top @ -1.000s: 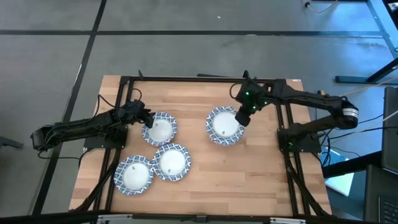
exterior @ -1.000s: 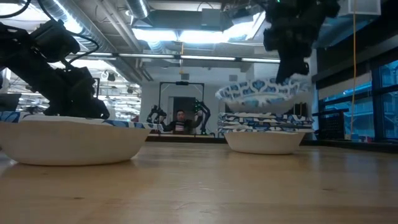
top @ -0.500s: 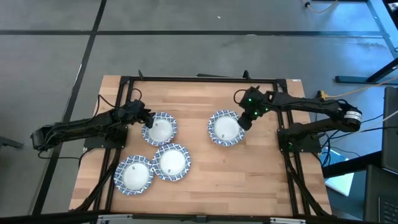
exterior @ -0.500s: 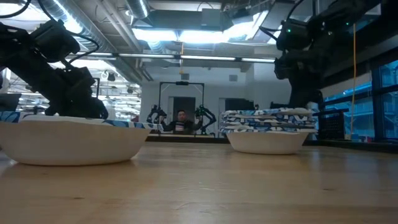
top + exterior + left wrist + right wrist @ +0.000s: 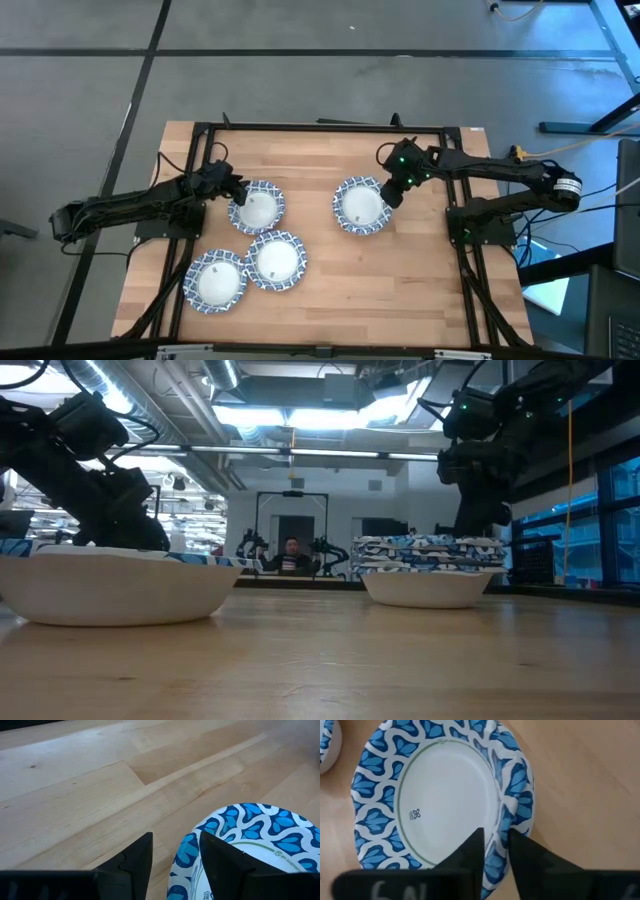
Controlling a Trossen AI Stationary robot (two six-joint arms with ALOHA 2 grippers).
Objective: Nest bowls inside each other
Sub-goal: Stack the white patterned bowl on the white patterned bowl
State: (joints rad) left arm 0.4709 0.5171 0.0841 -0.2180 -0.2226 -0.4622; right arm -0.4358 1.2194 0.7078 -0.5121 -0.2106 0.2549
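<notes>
Rim of bowl stack (image 5: 445,800) sits btwn right gripper (image 5: 496,851) fingers.

Fingers (image 5: 496,851) straddle the bowl's (image 5: 445,795) patterned rim.

**Even overhead light, backlit low view**

The high view is evenly lit and sharp; the table (image 5: 330,270) shows only soft, short shadows under the arms. In the low view, ceiling lights (image 5: 290,415) glare at 12 o'clock, so both arms read as dark silhouettes and the near tabletop blurs toward 6 o'clock. The near bowl (image 5: 115,588) at 9 o'clock is soft-edged. The left wrist view is bright, its fingers (image 5: 137,860) dark and blurred. The right wrist view is warm, its fingers (image 5: 470,855) out of focus.
</notes>
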